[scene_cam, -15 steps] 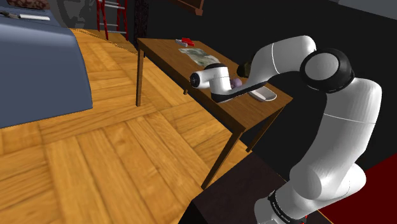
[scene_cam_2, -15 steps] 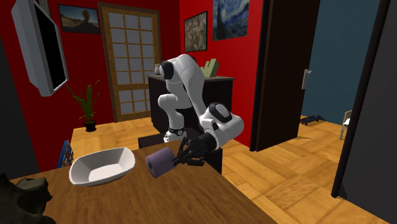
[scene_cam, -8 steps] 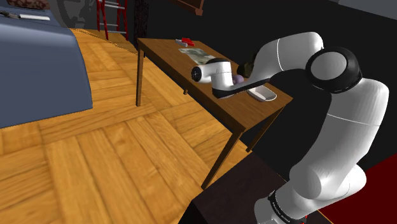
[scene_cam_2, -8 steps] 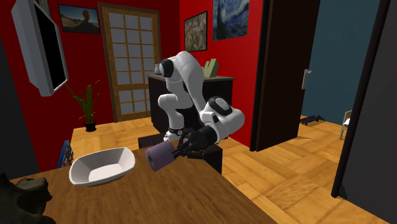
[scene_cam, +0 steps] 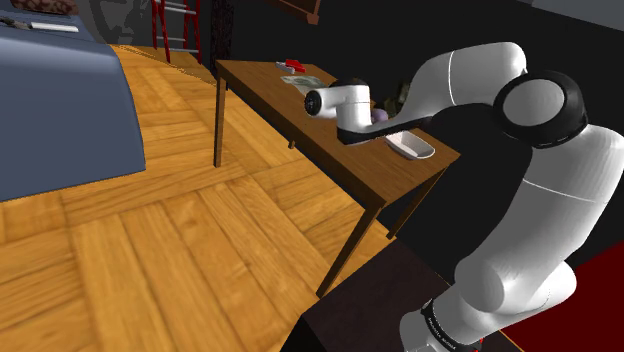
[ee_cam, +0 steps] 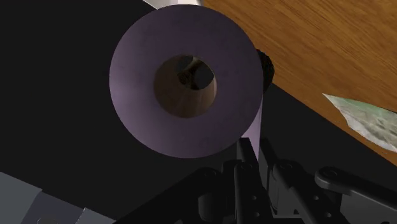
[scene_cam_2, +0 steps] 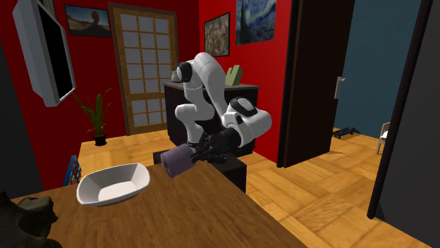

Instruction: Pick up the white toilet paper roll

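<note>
**Roll raised farther above the tabletop, held near one end**

Since the earlier frame, the arm has drawn the toilet paper roll upward and back toward the stand. The gap between the roll and the tabletop is now wider. The roll renders as a dull purple cylinder with a brown core, not white.

In the wrist view the roll is seen end-on. The black fingers pinch it at its lower rim, off to one side of the core. In the second exterior view it hangs clear of the surface, beyond the white bowl and apart from it. In the shoulder view a sliver of the roll shows behind the white wrist, above the tabletop and near the bowl.

Risks, as judged from this pose:
- **Off-centre grip.** Most of the roll's bulk appears to overhang the fingers, so a quick lift or a wrist turn could make it pivot in the grip.
- **Soft paper.** The wound layers may give under pressure, loosening the hold until the roll slips out.
- **Where it would land.** The roll hangs close to the tabletop's edge on the stand side, so if dropped it could bounce or roll off onto the floor.
</note>
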Robot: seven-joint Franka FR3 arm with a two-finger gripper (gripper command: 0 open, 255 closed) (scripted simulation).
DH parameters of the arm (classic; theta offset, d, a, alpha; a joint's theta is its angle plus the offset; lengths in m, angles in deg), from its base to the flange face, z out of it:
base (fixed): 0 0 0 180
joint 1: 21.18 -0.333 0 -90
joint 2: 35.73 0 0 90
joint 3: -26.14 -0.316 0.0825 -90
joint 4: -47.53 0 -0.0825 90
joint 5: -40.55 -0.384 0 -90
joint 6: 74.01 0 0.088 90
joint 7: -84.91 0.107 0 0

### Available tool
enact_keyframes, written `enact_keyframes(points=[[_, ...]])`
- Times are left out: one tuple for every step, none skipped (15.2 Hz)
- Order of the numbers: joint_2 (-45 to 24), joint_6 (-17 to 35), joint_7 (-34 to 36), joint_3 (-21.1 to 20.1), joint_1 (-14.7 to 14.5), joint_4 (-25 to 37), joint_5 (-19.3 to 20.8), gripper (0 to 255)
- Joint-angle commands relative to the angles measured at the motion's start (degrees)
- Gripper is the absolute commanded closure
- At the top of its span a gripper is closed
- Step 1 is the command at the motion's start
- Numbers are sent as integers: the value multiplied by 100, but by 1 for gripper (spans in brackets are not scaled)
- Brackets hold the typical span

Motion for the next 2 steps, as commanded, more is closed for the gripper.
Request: enact_keyframes(points=[[55,13,-67,-8,12,16,-28,255],[55,13,-67,-8,12,17,-28,255]])
